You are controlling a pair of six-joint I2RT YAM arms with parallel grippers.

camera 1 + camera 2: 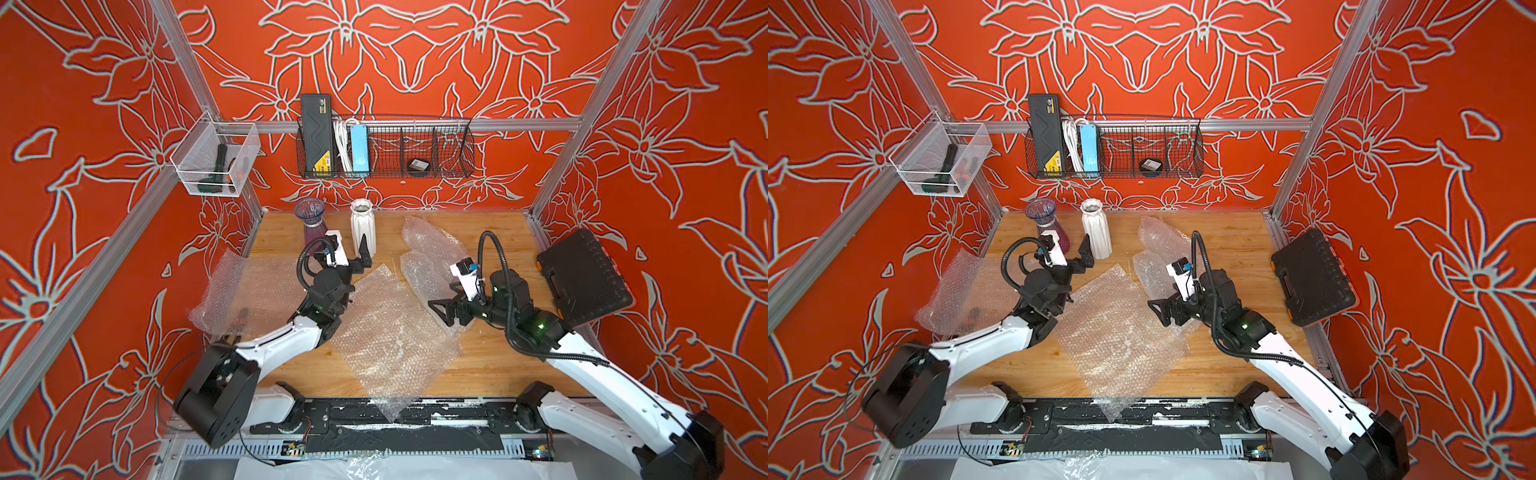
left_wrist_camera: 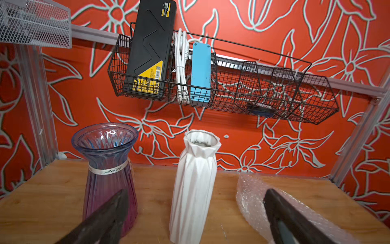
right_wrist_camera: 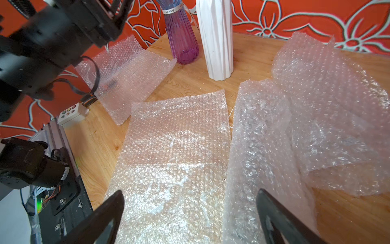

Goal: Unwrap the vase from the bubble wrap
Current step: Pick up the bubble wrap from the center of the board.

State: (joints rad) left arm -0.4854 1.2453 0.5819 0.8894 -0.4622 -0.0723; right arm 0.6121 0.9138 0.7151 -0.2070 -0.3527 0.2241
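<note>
left gripper [image 2: 196,193]: jaws wide apart, empty; the white vase [image 1: 363,226] stands just ahead, between them; contact not discernible.
right gripper [image 3: 190,193]: jaws wide apart, empty, low over the bubble wrap [image 1: 386,332].
vases: white vase and purple vase [image 1: 311,220] upright, bare, side by side at the table [image 1: 490,374] back.
bubble wrap: loose sheets on the table, left, centre and right.

Bright, even light; wide-angle bending at edges; near fingers [image 2: 109,215] blurred.
</note>
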